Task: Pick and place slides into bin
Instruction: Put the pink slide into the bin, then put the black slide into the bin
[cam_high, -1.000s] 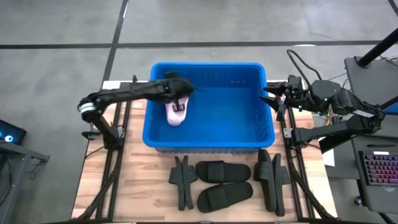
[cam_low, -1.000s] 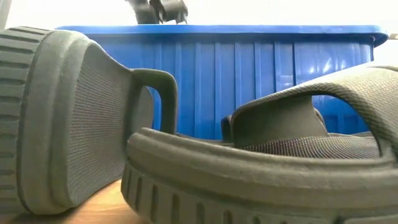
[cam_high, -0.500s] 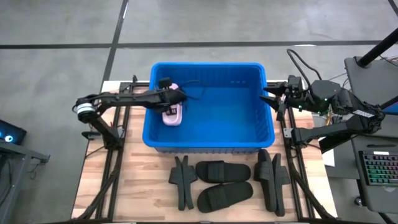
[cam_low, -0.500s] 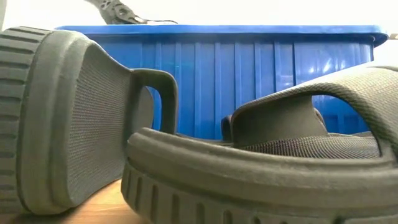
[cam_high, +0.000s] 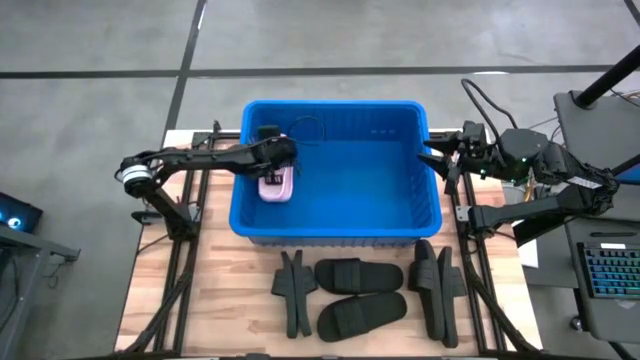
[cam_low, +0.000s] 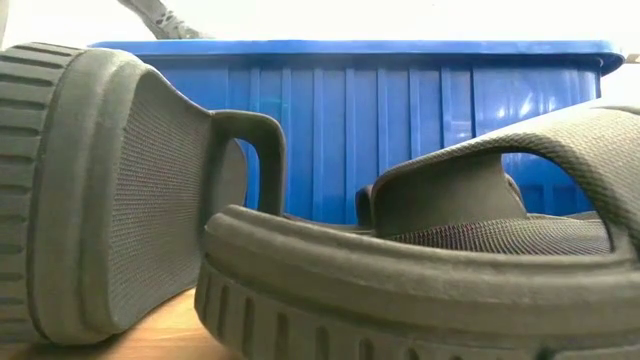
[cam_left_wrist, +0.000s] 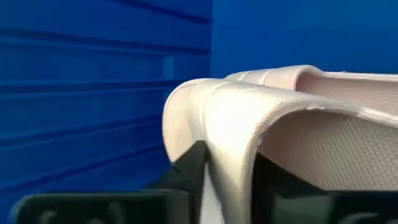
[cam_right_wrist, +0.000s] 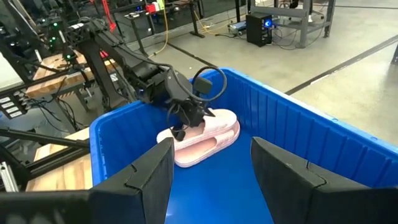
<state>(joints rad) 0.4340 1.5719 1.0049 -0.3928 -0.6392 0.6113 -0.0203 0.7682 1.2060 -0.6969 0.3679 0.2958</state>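
The left pincer (cam_high: 279, 170) is reaching down inside the bin (cam_high: 330, 104), close to its left wall. It is opening and letting go of the pink slide's strap. In the left wrist view its dark fingers (cam_left_wrist: 186, 171) are parted on either side of the pale strap edge, with the bin's ribbed wall (cam_left_wrist: 93, 74) just behind.

The pink slide (cam_right_wrist: 208, 140) is lying on the bin floor near the left wall. From above it is lying lengthwise along that wall. In the right wrist view the left pincer (cam_right_wrist: 186, 121) is sitting right over it.

The right pincer (cam_high: 436, 158) is waiting at the bin's right rim. Its two fingers are standing wide apart with nothing between them, pointing across the bin towards the other arm.

Six black slides are lying on the desk (cam_high: 230, 300), in front of the bin and outside it. Two (cam_high: 295, 290) are standing on edge side by side at the left. Two more (cam_high: 358, 275) are lying flat in the middle, one in front of the other. The last two (cam_high: 437, 280) are standing on edge at the right. In the low view, black slides (cam_low: 120, 190) are filling the foreground, with the bin's front wall (cam_low: 400, 110) rising behind them.
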